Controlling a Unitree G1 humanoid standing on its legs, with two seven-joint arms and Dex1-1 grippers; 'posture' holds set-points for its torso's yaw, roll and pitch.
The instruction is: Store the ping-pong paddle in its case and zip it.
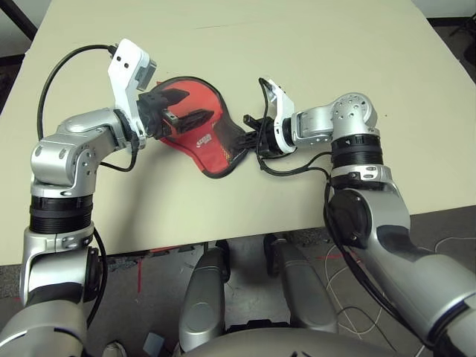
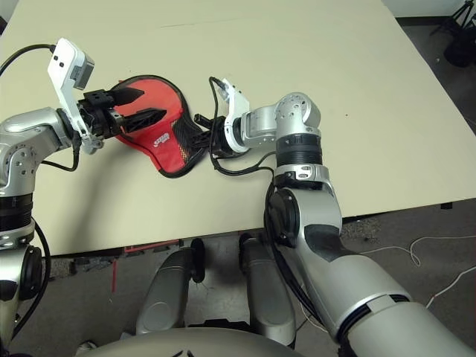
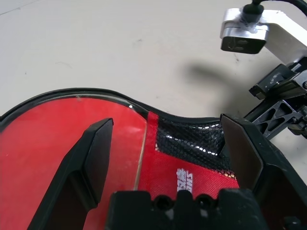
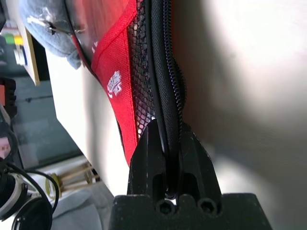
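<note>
Tool work first: our right tool (image 4: 168, 158) is clamped on the black zipper edging (image 4: 169, 76) at the narrow handle end of the case (image 1: 195, 134), the fingers pressed together with the edging pinched between them. Our left tool (image 1: 186, 106) stands with its fingers apart, hovering over the red face of the paddle inside the case without closing on it. We see the case lying on the table (image 1: 312, 44) left of centre in the head views, red fabric up, with its black mesh pocket (image 3: 192, 141) and white logo (image 3: 184, 178) showing. We can see the ping-pong paddle itself through the case's clear window.
</note>
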